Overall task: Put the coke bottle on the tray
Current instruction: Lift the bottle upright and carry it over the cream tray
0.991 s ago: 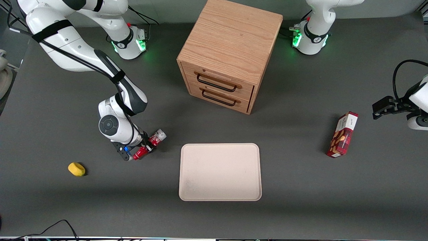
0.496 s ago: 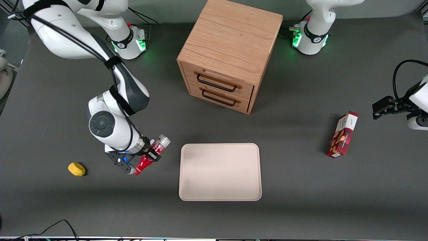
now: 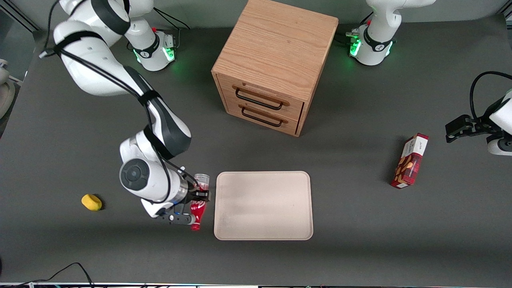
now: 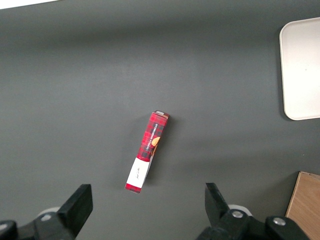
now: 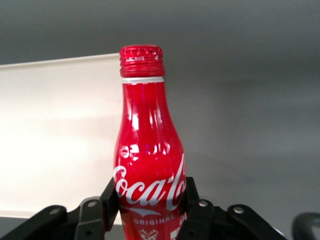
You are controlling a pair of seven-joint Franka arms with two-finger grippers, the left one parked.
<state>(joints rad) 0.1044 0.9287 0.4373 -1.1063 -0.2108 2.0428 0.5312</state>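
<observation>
My right gripper is shut on the coke bottle, a slim red bottle with white script. It holds the bottle lifted above the table, beside the edge of the tray that faces the working arm's end. The bottle's silvery-clear end points away from the front camera and its red neck points toward it. In the right wrist view the bottle sits between the black fingers, gripped at its logo, its cap over the tray's edge. The pale beige tray holds nothing.
A wooden two-drawer cabinet stands farther from the front camera than the tray. A yellow lemon lies toward the working arm's end. A red snack box lies toward the parked arm's end, also in the left wrist view.
My gripper has carried the bottle toward the tray and nearer the front camera. The bottle has turned from slanted to lying along the tray's edge.
</observation>
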